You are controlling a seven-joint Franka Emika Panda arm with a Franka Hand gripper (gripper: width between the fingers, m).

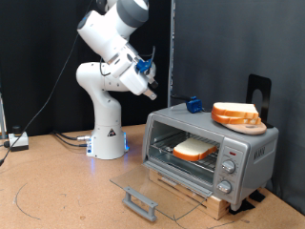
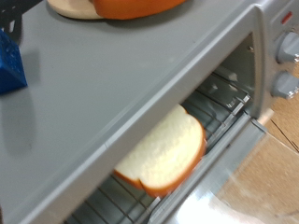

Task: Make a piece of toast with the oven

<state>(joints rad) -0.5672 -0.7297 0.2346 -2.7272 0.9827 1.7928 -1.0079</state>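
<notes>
The silver oven [image 1: 250, 145] stands at the exterior view's right with its glass door [image 1: 152, 179] folded down flat and the grey bar handle [image 1: 141, 202] at the front. The piece of toast [image 1: 195, 149] lies flat on the wire rack inside. In the wrist view the toast [image 2: 163, 154] shows on the rack [image 2: 220, 98] under the oven's grey top [image 2: 112, 84]. My gripper [image 1: 152, 89] hangs in the air above and to the left of the oven, apart from it and holding nothing I can see. Its fingers do not show in the wrist view.
A stack of bread slices [image 1: 236, 115] and a small blue object [image 1: 194, 104] sit on the oven's top. Two knobs [image 1: 229, 167] are on its right front. A black stand [image 1: 259, 93] rises behind it. Cables [image 1: 38, 143] lie at the table's left.
</notes>
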